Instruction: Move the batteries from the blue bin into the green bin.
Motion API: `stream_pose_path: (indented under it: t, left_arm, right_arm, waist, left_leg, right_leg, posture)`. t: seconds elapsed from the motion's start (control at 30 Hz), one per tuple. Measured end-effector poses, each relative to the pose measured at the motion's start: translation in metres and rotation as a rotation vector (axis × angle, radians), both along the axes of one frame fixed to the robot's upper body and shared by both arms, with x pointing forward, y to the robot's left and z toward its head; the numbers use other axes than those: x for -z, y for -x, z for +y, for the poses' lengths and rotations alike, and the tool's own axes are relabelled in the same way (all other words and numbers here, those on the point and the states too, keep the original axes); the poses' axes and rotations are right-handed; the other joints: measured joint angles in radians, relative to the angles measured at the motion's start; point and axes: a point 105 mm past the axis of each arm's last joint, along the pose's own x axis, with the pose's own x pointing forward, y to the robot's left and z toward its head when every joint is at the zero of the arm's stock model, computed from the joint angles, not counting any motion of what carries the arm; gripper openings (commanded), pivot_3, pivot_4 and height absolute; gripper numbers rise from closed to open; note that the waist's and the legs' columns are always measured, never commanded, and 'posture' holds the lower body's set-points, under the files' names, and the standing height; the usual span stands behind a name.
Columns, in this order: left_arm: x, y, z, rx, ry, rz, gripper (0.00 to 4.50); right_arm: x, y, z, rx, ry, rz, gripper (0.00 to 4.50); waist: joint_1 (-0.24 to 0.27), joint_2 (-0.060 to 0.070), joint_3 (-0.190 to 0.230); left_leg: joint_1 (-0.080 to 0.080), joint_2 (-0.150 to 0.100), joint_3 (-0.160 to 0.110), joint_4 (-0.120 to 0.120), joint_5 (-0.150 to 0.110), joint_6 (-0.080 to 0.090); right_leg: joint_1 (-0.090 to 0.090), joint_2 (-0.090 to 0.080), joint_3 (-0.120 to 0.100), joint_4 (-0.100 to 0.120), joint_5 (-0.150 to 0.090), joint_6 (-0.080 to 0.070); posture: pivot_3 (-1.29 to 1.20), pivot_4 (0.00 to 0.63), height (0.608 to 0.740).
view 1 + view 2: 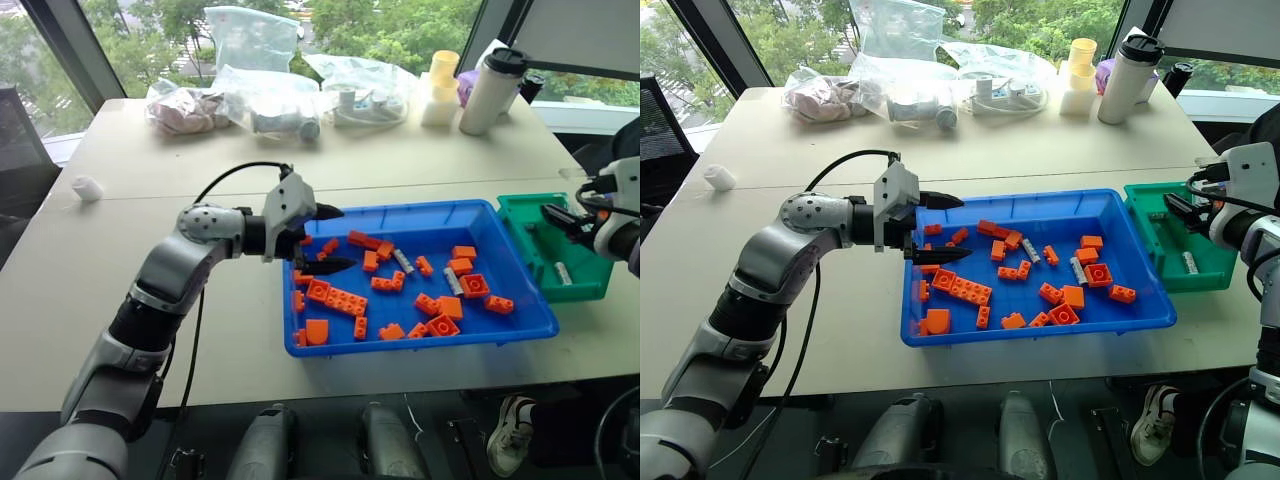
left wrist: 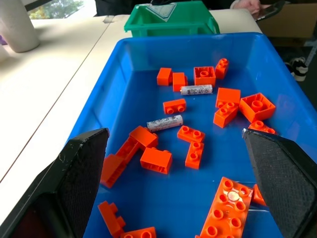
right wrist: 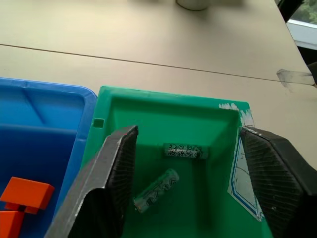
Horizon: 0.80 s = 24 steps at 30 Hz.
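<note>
while both claws hang spread and empty:
left gripper (image 1: 325,238): over blue bin (image 1: 520,328) edge
batteries (image 2: 164,122): two silvery cylinders among orange bricks (image 1: 336,297) (well ahead of it)
right gripper (image 3: 185,168): above green bin (image 3: 163,101), two batteries inside

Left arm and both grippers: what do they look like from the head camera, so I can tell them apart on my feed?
The left arm is silver-grey with black joints and a black cable looping over it. The left gripper has a light-grey housing and two black pointed fingers. The right gripper has a white housing and black fingers.
</note>
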Motion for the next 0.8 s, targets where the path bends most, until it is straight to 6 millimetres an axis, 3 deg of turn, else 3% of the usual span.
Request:
stream_pose_path:
  t: [0.13,0.2,0.33,0.4,0.53,0.63,0.8]
  left_arm:
    - [-0.002,0.000,0.002,-0.005,0.002,-0.005,4.50]
    - [-0.003,0.000,0.005,-0.006,-0.005,-0.008,4.50]
    - [-0.008,0.013,0.012,0.048,-0.059,-0.012,4.50]
    - [-0.006,0.017,0.019,0.063,-0.102,-0.009,4.50]
    - [0.004,0.023,0.033,0.061,-0.172,0.033,4.50]
    - [0.001,0.023,0.035,0.051,-0.163,0.026,4.50]
    - [-0.001,0.020,0.036,0.022,-0.150,0.022,4.50]
  right_arm:
    - [-0.004,-0.001,0.004,-0.040,0.014,-0.010,4.49]
    - [-0.008,-0.001,0.016,-0.116,0.004,-0.015,4.49]
    - [-0.020,0.015,0.084,-0.506,0.024,0.036,4.49]
    - [-0.012,0.029,0.107,-0.653,0.028,0.114,4.49]
    - [0.011,0.040,0.133,-0.796,0.017,0.241,4.49]
    - [0.026,0.027,0.155,-0.830,0.019,0.257,4.49]
    - [0.047,0.003,0.171,-0.768,-0.024,0.286,4.49]
  waist:
    - [-0.001,0.000,0.000]
    - [-0.001,0.000,0.000]
    - [-0.005,0.000,0.000]
    - [-0.002,0.000,0.000]
    - [0.000,-0.001,0.001]
    - [-0.001,-0.001,0.001]
    - [-0.001,-0.001,0.001]
  left_leg:
    - [0.000,0.000,0.000,0.000,0.000,0.000]
    - [0.000,0.000,0.000,0.000,0.000,0.000]
    - [0.000,0.002,-0.001,0.000,0.000,0.000]
    - [0.000,0.002,-0.001,0.000,0.000,0.000]
    - [0.000,0.001,-0.002,0.001,0.000,0.000]
    - [0.000,0.001,-0.002,0.001,0.000,0.000]
    - [-0.001,0.001,-0.002,0.001,0.000,-0.001]
  right_leg:
    - [0.000,0.000,0.000,0.000,0.000,0.000]
    - [0.000,0.000,0.000,0.000,0.000,0.000]
    - [-0.001,0.003,0.000,0.000,0.000,0.000]
    - [0.000,0.002,0.000,0.000,0.000,0.000]
    - [0.001,0.001,0.000,-0.001,0.000,0.000]
    - [0.001,0.002,0.000,0.000,0.000,0.000]
    - [-0.001,0.001,0.000,0.000,0.000,0.000]
  posture:
    - [0.00,0.150,0.740]
    - [0.00,0.150,0.740]
    - [0.00,0.150,0.740]
    - [0.00,0.150,0.740]
    - [0.00,0.150,0.740]
    - [0.00,0.150,0.740]
    - [0.00,0.150,0.740]
